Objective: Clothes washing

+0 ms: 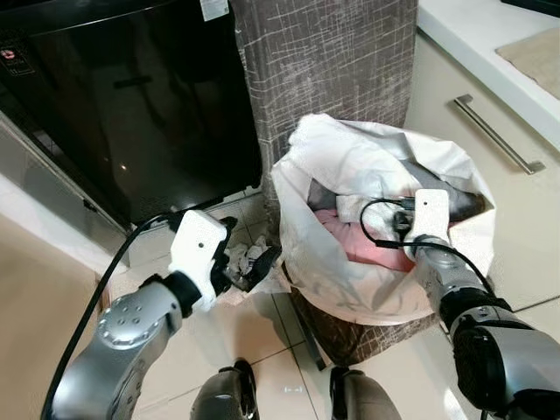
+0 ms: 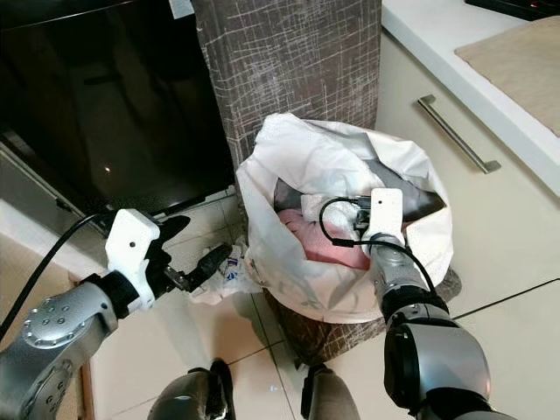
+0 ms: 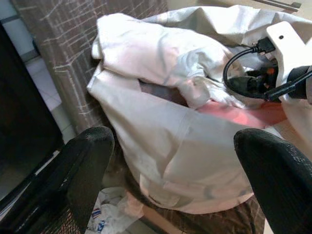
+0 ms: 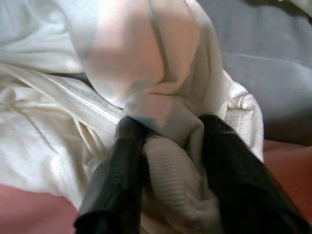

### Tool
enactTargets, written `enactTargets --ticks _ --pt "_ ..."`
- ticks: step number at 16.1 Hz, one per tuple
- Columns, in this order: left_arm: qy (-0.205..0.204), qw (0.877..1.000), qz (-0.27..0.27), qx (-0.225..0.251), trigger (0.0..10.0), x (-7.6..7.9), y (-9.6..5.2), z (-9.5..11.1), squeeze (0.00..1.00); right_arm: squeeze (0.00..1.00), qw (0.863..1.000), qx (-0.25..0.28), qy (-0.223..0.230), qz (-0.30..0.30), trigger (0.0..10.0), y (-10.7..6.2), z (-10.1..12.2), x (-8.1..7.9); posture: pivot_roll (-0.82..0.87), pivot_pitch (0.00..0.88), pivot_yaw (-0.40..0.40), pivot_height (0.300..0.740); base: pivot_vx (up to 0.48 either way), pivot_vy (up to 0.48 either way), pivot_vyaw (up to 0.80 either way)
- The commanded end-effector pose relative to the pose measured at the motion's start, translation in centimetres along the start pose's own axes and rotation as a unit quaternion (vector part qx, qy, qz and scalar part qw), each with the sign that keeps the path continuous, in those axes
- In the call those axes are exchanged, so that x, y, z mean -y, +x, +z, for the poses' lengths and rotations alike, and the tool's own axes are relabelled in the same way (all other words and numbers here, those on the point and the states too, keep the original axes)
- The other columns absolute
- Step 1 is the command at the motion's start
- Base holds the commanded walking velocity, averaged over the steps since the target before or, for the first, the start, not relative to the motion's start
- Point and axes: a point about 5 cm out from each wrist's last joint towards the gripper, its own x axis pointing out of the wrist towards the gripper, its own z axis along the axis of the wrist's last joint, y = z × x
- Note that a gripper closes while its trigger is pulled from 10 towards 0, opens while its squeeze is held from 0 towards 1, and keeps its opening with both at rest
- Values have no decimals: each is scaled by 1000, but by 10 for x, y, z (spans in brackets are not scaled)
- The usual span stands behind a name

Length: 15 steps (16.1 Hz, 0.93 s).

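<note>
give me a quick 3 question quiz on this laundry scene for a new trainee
1. True or false: the right hand has its fingers round a fold of white cloth inside the laundry basket.
2. Which garment colour lies directly under the right hand? A) green B) pink C) yellow
3. Fill in: the left hand is ____, beside the basket, holding nothing.

Key:
1. True; the right wrist view shows white fabric bunched between the two black fingers.
2. B, the pink garment.
3. Open; its fingers stand wide apart, facing the white cloth draped over the basket rim.
</note>
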Motion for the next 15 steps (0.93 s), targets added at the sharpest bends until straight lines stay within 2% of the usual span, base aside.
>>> enactTargets --ticks 1,3,5,7,12,13,14,15 --pt "-5 1000 -3 -5 10000 1 1 -3 0 0 999 -32 9 21 0 -2 -15 -9 36 235 57 740 0 0 0" --pt "-7 1000 0 2 10000 0 6 -3 0 27 997 23 7 71 0 1 13 -29 21 215 45 740 0 0 0" --pt "-11 1000 2 8 10000 0 11 -2 0 0 994 46 6 97 0 1 25 -38 9 197 34 740 0 0 0" --pt "-18 1000 4 25 10000 1 21 -1 0 0 985 101 10 139 0 0 48 -50 -23 160 12 740 0 0 0" --pt "-28 998 2 58 10000 3 46 4 0 0 970 173 12 168 0 -6 77 -54 -88 84 -8 740 0 0 0" --pt "-26 998 0 65 10000 2 51 6 0 0 977 166 -3 134 0 -4 77 -47 -102 66 -6 740 0 0 0" --pt "-25 997 -1 68 10000 1 55 7 0 1000 982 155 -19 102 10000 -2 74 -40 -106 57 -3 740 0 0 0" --pt "-24 997 -2 69 10000 1 56 7 0 1000 985 149 -22 80 10000 0 72 -34 -106 55 -3 740 0 0 0"
